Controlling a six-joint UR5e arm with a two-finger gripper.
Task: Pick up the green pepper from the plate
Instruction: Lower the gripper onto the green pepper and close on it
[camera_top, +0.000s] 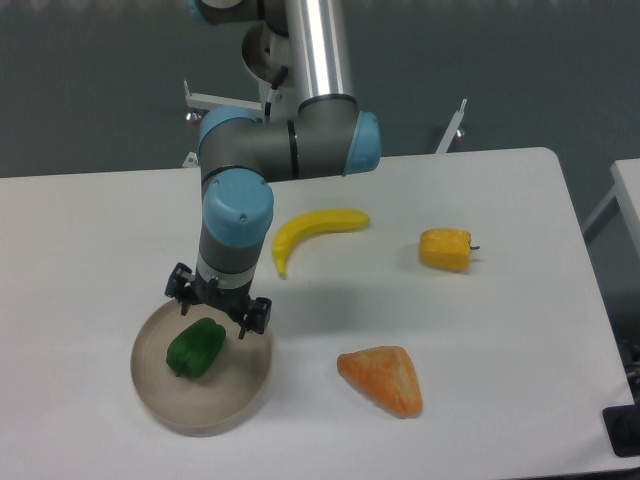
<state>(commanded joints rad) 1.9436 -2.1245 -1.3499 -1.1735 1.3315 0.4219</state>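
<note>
Plate: round, shallow, beige, at the tabletop's left front.
Green pepper: glossy, lumpy, lying on the plate.
Tool: spread wide just above the pepper, holding nothing.
Risk: an off-centre grip could squirt the slick pepper sideways.
Right: curved banana, yellow pepper, orange wedge.
</note>
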